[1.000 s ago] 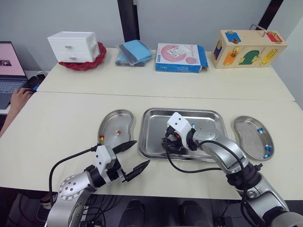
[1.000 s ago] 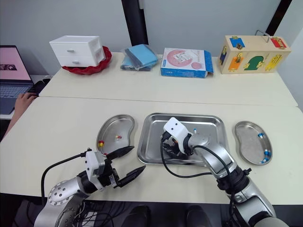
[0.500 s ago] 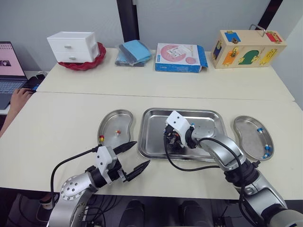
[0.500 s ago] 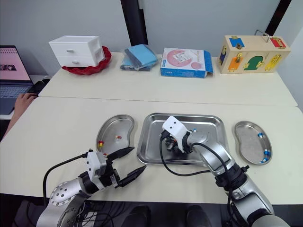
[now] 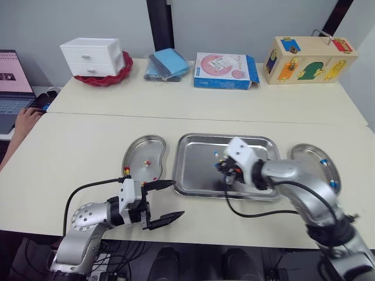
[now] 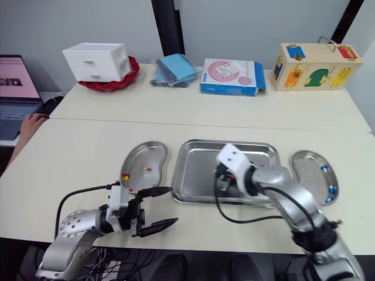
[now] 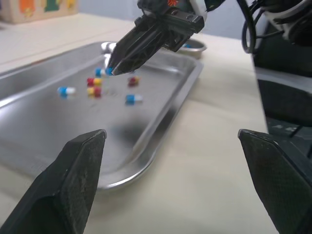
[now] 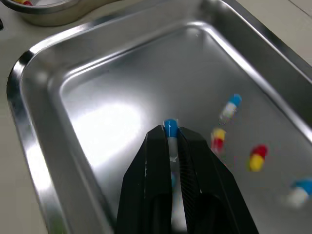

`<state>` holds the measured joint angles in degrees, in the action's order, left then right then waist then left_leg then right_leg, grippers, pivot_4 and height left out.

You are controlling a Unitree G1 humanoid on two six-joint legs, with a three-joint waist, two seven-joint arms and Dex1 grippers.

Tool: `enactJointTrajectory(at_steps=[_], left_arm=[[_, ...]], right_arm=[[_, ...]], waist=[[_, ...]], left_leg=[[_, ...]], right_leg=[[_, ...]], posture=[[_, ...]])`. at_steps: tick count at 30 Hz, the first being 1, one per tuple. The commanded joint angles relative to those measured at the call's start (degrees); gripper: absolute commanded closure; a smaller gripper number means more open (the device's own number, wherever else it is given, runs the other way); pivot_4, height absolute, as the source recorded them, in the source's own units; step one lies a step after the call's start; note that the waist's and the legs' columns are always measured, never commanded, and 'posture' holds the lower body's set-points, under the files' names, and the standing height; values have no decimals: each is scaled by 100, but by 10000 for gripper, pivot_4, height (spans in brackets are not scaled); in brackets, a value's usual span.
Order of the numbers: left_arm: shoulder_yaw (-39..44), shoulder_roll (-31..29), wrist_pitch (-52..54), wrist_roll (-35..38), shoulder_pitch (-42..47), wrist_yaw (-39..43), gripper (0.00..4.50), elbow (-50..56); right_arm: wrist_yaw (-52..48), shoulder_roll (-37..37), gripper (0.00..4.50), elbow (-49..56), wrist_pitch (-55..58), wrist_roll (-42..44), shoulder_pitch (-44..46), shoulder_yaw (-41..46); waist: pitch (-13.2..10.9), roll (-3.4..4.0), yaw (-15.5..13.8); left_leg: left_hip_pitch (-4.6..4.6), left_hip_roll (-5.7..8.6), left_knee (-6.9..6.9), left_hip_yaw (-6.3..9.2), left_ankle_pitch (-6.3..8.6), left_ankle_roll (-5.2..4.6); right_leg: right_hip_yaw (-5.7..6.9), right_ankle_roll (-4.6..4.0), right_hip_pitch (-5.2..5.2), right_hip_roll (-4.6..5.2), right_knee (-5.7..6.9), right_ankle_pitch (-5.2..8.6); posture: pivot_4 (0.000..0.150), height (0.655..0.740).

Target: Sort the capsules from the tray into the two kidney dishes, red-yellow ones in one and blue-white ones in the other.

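My right gripper (image 5: 224, 174) hangs a little above the middle of the steel tray (image 5: 190, 167), shut on a blue-white capsule (image 8: 170, 127) that pokes out at the fingertips. Below it lie loose capsules: red-yellow ones (image 8: 218, 139) and blue-white ones (image 8: 230, 107). The left kidney dish (image 5: 140, 149) holds red-yellow capsules (image 5: 147, 163). The right kidney dish (image 5: 310, 161) holds blue-white capsules (image 5: 321, 161). My left gripper (image 5: 169, 202) is open with nothing in it, over the table near the tray's front left corner.
Along the back of the table stand a white drawer box (image 5: 91, 57) in a red bowl, blue cloths (image 5: 164, 63), a pink and blue box (image 5: 225, 70) and a wooden toy box (image 5: 309, 60). At the far left, a person's hand (image 5: 26, 120) rests by a laptop (image 5: 12, 82).
My right gripper shut on a blue-white capsule on the tray floor, then rose and moved right to the tray's middle. The left gripper stayed open and turned slightly.
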<state>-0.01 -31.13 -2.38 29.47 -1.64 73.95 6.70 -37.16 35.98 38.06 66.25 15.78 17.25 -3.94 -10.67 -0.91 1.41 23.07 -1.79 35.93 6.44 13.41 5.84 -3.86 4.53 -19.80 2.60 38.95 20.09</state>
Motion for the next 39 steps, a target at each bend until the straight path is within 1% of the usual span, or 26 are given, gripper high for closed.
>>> enactJointTrajectory(at_steps=[1,7,10,13,21,23,24,31,34,36,37,39], left_arm=[[-119,197,-249,179,142,258,0,-103],[-163,492,-400,200,317,372,0,-332],[-175,540,-442,201,360,414,0,-401],[-182,577,-467,200,384,434,0,-426],[-187,660,-476,181,374,403,0,-347],[-185,671,-455,191,359,361,0,-294],[-183,675,-449,193,353,347,0,-278],[-189,696,-481,198,293,272,0,-192],[-179,685,-488,203,236,238,0,-113],[-48,587,-338,184,124,-21,0,97],[41,524,-235,187,52,-187,0,227],[225,303,61,9,-149,-670,0,522]], right_arm=[[-99,186,44780,610,265,325,-492,1227],[-323,658,44780,796,416,566,-1631,3076],[-366,810,44780,729,339,605,-1985,3540],[-271,884,44780,597,281,604,-2140,3757],[271,967,44780,160,266,386,-2166,3790],[328,986,37920,97,242,382,-2144,3781],[354,995,36464,77,225,379,-2144,3774],[438,1022,18205,-44,112,370,-2111,3785],[435,1041,9314,-73,-51,335,-2144,3797],[298,1012,2154,-63,-412,351,-2256,3876],[201,1006,536,-45,-664,342,-2362,3907],[-27,989,536,-19,-1178,316,-2679,3996]], waist=[[-1,4,40],[0,5,50],[0,5,43],[0,5,48],[0,5,44],[0,5,44],[0,5,44],[0,5,44],[0,5,44],[0,4,43],[0,4,41],[0,4,39]], left_leg=[[-2,-1,0,0,0,0],[-15,-2,-2,-5,0,-1],[-17,-2,0,-6,0,-1],[-18,-2,1,-6,0,-1],[-17,-2,1,-6,0,-1],[-18,-2,1,-6,0,-1],[-17,-2,1,-6,0,-1],[-17,-2,1,-6,0,-1],[-17,-2,1,-6,0,-1],[-17,-2,1,-6,0,-1],[-17,-2,1,-6,0,-1],[-17,-3,0,-5,0,-1]], right_leg=[[-1,0,1,-1,3,0],[-12,0,7,-5,5,0],[-11,0,13,-4,5,0],[-12,0,15,-5,5,0],[-11,0,16,-4,4,0],[-11,0,16,-4,4,0],[-11,0,16,-4,4,0],[-11,0,16,-4,4,0],[-11,0,16,-4,4,0],[-11,0,16,-4,4,0],[-11,0,16,-4,3,0],[-10,1,16,-4,3,0]], posture=[[1500,7337],[1500,7337],[1500,7337],[1500,7337],[1500,7337],[1500,7337],[1500,7337],[1500,7337],[1500,7337],[1500,7337],[1500,7337],[1500,7337]])
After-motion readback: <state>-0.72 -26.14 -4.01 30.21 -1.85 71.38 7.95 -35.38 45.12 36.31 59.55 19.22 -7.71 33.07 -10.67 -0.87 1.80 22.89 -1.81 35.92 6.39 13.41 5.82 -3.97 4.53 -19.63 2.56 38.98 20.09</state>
